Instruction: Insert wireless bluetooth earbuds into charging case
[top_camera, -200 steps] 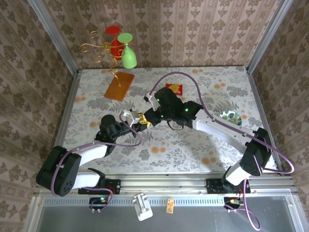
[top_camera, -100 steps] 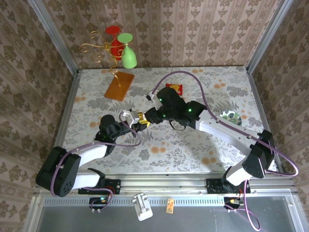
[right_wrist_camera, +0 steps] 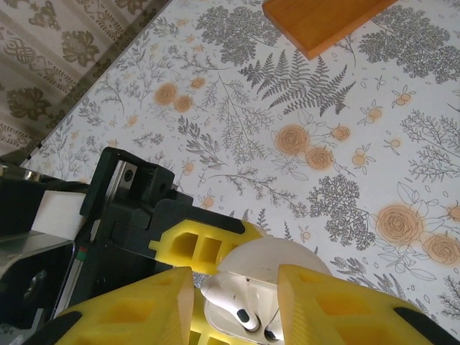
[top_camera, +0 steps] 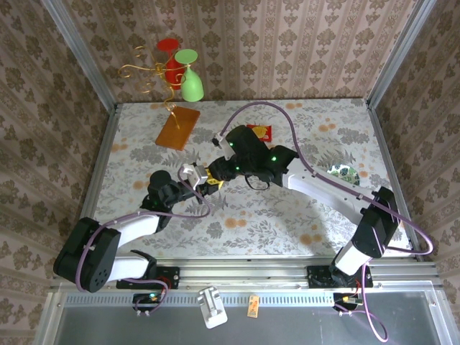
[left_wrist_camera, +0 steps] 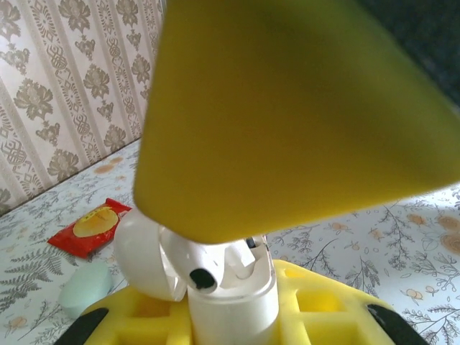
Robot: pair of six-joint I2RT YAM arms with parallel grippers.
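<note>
- The left hand (left_wrist_camera: 233, 320) is clamped shut on the body of the white charging case (left_wrist_camera: 233, 287). It holds the case upright above the surface (right_wrist_camera: 302, 144), with the lid (left_wrist_camera: 144, 251) swung open to one side.
- The right hand (right_wrist_camera: 233, 282) hovers directly over the open case, fingers apart and gripping nothing. The wireless earbuds (right_wrist_camera: 230, 303) lie in the case, in the gap between those fingers.
- Risk, incomplete seating: one bud appears to rest at a slant in its well. If it is not pressed home, the lid cannot shut. A tilt of the case may then tip the bud out onto the surface.
- Risk, snagging: the right fingers stand close beside the bud and the lid. A departure at an angle may drag the bud out or knock the lid.
- Risk, slip: the case is smooth and rounded. A downward push from above may rotate it within the left hand's grip.
</note>
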